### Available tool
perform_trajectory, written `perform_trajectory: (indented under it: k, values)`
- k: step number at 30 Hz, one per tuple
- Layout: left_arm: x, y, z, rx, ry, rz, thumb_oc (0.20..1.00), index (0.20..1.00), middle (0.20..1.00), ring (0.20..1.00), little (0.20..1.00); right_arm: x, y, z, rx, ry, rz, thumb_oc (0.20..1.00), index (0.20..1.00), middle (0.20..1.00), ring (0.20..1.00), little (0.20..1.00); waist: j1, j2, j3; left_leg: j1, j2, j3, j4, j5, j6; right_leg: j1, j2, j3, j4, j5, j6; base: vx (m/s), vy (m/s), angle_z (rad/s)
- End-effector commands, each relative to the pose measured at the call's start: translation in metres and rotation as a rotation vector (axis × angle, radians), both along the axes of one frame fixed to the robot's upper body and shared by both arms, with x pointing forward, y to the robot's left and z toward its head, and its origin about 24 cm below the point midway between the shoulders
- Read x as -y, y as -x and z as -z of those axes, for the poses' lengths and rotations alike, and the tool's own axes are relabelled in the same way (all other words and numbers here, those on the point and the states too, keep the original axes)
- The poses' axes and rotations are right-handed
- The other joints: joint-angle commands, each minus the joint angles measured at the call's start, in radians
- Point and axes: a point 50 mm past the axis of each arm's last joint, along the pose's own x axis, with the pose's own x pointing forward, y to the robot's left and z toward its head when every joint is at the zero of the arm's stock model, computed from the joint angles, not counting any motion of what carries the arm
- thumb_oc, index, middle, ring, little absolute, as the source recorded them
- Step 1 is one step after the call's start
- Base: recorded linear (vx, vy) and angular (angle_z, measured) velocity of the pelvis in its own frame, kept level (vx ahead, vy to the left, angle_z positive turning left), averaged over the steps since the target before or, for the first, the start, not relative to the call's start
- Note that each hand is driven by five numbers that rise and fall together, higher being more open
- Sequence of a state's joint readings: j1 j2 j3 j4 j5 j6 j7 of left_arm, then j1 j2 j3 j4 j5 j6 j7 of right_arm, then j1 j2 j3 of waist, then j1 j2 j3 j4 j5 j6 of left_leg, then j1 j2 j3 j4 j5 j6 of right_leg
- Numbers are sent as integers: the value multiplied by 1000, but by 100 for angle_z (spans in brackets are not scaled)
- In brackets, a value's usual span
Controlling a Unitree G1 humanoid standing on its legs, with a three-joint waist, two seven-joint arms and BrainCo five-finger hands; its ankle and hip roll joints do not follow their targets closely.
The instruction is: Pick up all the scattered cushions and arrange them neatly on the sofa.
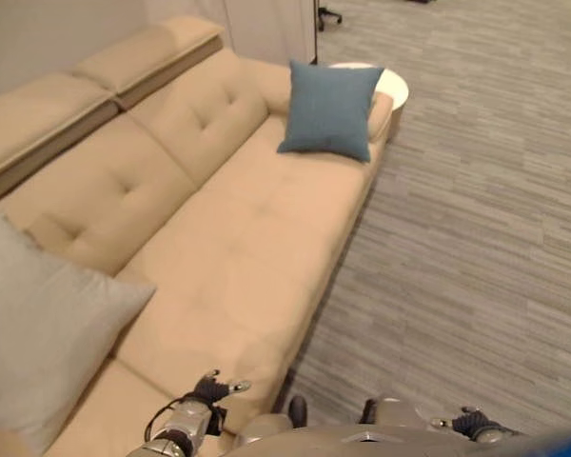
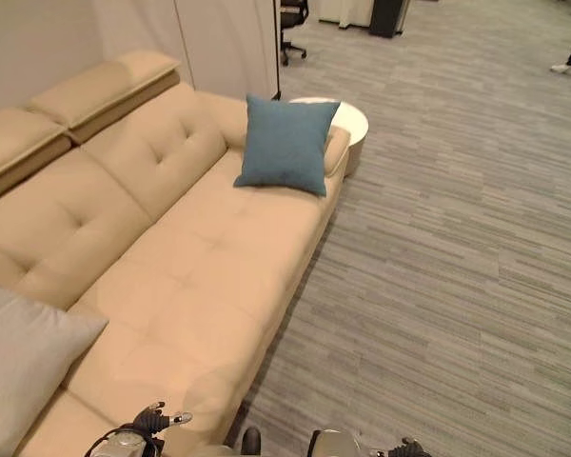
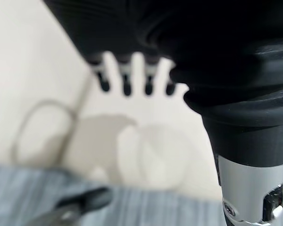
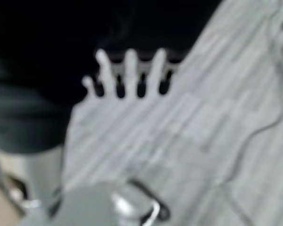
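Both hands empty, fingers straight, nothing grasped.
Left hand (image 1: 212, 389) at 6 o'clock, right hand (image 1: 473, 422) at 5; blue cushion (image 1: 329, 109) at 12 leans near the sofa (image 1: 247, 257) edge — you could knock it off w/ a careless reach.

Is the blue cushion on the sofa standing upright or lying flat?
Upright: the blue cushion stands on the seat of the sofa, leaning back against the far armrest.

Grey striped carpet floor (image 2: 457, 286), pale wall (image 2: 38, 48), round white side table (image 2: 347, 119), possibly office chair (image 2: 292, 19)
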State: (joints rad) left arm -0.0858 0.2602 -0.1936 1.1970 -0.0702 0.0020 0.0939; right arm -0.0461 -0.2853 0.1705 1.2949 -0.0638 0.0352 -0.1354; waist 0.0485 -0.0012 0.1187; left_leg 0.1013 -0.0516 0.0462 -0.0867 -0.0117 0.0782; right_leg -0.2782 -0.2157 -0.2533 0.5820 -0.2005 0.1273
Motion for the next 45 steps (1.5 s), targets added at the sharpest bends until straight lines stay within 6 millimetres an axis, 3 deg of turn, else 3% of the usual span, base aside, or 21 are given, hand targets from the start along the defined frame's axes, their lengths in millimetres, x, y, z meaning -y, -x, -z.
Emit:
perform_trajectory:
  k: [1, 3, 7, 8, 9, 10, 11, 12, 13, 14, 16, 19, 22, 23, 26, 28, 31, 35, 36, 41, 45]
  values:
    - [-7, 6, 0, 5, -9, -67, 1000, 1000, 1000, 1000, 1000, 17, -20, -10, 48, 57, -16, 1000, 1000, 1000, 1000, 1000, 21, -17, 22, -36, -6, -77, 50, 7, -37, 109, 95, -52, -339, 261, -13, 347, -152, -19]
    - [-9, 12, 2, -15, -16, -79, 1000, 1000, 1000, 1000, 1000, 16, -23, -11, 48, 64, -32, 1000, 1000, 1000, 1000, 1000, 4, -28, 18, 21, 2, -84, 32, -30, -58, 97, 106, -55, -516, 333, 13, 490, -228, -23]
    - [-8, 20, 5, -42, -15, -82, 1000, 1000, 1000, 1000, 1000, 15, -18, -9, 29, 56, -27, 1000, 1000, 1000, 1000, 1000, -7, -34, -6, 47, 15, -82, 102, -55, -84, 138, 131, -36, -543, 326, -3, 334, -185, 15]
    - [-5, 21, 6, -42, -1, -98, 1000, 1000, 1000, 1000, 1000, 16, -14, -8, 26, 58, 1, 1000, 1000, 1000, 1000, 1000, 0, -44, -9, -2, 26, -64, 254, -1, -129, 193, 135, -56, -577, 323, -18, 188, -237, 29]
    - [-4, 18, 6, -35, 4, -99, 1000, 1000, 1000, 1000, 1000, 18, -15, -9, 39, 62, 15, 1000, 1000, 1000, 1000, 1000, 11, -55, 6, -58, 34, -52, 376, 23, -146, 221, 130, -59, -591, 322, -24, 188, -237, 23]
    - [-4, 18, 5, -34, 4, -99, 1000, 1000, 1000, 1000, 1000, 18, -16, -9, 39, 62, 15, 1000, 1000, 1000, 1000, 1000, 9, -58, 3, -63, 31, -53, 375, 26, -146, 217, 126, -61, -591, 324, -23, 204, -326, -18]
    - [0, 11, 4, -16, 11, -92, 1000, 1000, 1000, 1000, 1000, 22, -18, -12, 58, 73, 40, 1000, 1000, 1000, 1000, 1000, 42, -88, 34, -193, 30, -38, 543, 48, -135, 268, 126, -50, -614, 295, -53, 318, -314, 7]
    - [2, 8, 4, -10, 12, -80, 1000, 1000, 1000, 1000, 1000, 23, -19, -13, 64, 75, 51, 1000, 1000, 1000, 1000, 1000, 54, -90, 35, -267, 9, -22, 517, 33, -119, 294, 130, -39, -629, 283, -57, 656, -350, 24]
    - [5, 5, 3, -7, 5, -40, 1000, 1000, 1000, 1000, 1000, 23, -19, -13, 72, 75, 58, 1000, 1000, 1000, 1000, 1000, 60, -71, 24, -284, -10, 8, 288, 43, -105, 333, 155, -34, -658, 265, -43, 492, -116, 64]
    - [5, 5, 3, -7, 5, -40, 1000, 1000, 1000, 1000, 1000, 23, -19, -13, 72, 75, 58, 1000, 1000, 1000, 1000, 1000, 60, -71, 25, -282, -11, 8, 286, 44, -105, 334, 155, -33, -658, 265, -42, 563, -46, 27]
    - [5, 11, 5, -24, 3, -44, 1000, 1000, 1000, 1000, 1000, 24, -19, -13, 69, 82, 46, 1000, 1000, 1000, 1000, 1000, 81, -37, 6, -301, -29, -19, 104, 155, -113, 379, 204, -5, -668, 231, -39, 529, -2, -39]
    - [3, 23, 9, -61, -3, -68, 1000, 1000, 1000, 1000, 1000, 20, -23, -12, 64, 79, -6, 1000, 1000, 1000, 1000, 1000, 104, -20, -13, -242, -49, -43, 103, 130, -75, 402, 177, 7, -511, 160, -19, 450, 102, -66]
    - [-1, 20, 7, -44, -2, -78, 1000, 1000, 1000, 1000, 1000, 16, -34, -15, 93, 75, -37, 1000, 1000, 1000, 1000, 1000, 107, -1, -6, -171, -47, -29, 84, 102, -35, 308, 99, -22, -233, 250, 26, 237, 127, -98]
    - [-2, 17, 5, -38, -5, -76, 1000, 1000, 1000, 1000, 1000, 15, -37, -15, 99, 71, -41, 1000, 1000, 1000, 1000, 1000, 100, 11, -5, -142, -38, -38, 66, 98, -29, 267, 93, -28, -169, 268, 20, 233, 100, -49]
    - [-4, 13, 4, -24, -12, -76, 1000, 1000, 1000, 1000, 1000, 12, -39, -15, 108, 66, -49, 1000, 1000, 1000, 1000, 1000, 87, 19, -1, -94, -30, -46, 49, 83, -24, 223, 73, -56, -124, 281, 11, 182, 38, 16]
    - [-7, 10, 2, -2, -12, -96, 1000, 1000, 1000, 1000, 1000, 10, -43, -16, 112, 65, -70, 1000, 1000, 1000, 1000, 1000, 94, 20, -2, -51, -19, -54, 26, 64, -31, 190, 39, -132, -233, 274, -3, 270, -106, 26]
    - [-9, 7, 0, 3, -22, -89, 1000, 1000, 1000, 1000, 1000, 6, -47, -16, 124, 58, -81, 1000, 1000, 1000, 1000, 1000, 89, 8, 2, -28, -16, -70, 18, 52, -43, 182, 64, -100, -361, 281, -3, 198, -136, 11]
    - [-12, 9, 0, -1, -32, -94, 1000, 1000, 1000, 1000, 1000, 2, -51, -16, 131, 46, -86, 1000, 1000, 1000, 1000, 1000, 50, -9, -2, 20, -13, -145, 29, -3, -57, 114, 112, 135, -542, 362, 25, 291, -170, 32]
    - [-12, 12, 1, -10, -34, -100, 1000, 1000, 1000, 1000, 1000, 0, -51, -15, 133, 36, -84, 1000, 1000, 1000, 1000, 1000, 46, -18, -9, 24, -14, -163, 33, -13, -62, 123, 120, 161, -553, 362, 23, 350, -240, 56]
    - [-6, 18, 5, -36, -16, -110, 1000, 1000, 1000, 1000, 1000, 5, -43, -14, 128, 37, -51, 1000, 1000, 1000, 1000, 1000, 52, -35, -29, -6, 20, -193, 92, -43, -96, 174, 115, 103, -578, 336, 8, 154, -198, 76]
    - [3, 12, 5, -30, 2, -65, 1000, 1000, 1000, 1000, 1000, 13, -42, -17, 158, 50, -9, 1000, 1000, 1000, 1000, 1000, 43, -54, -10, -89, 45, -124, 205, -42, -123, 232, 101, 6, -609, 309, -8, 32, -176, 75]
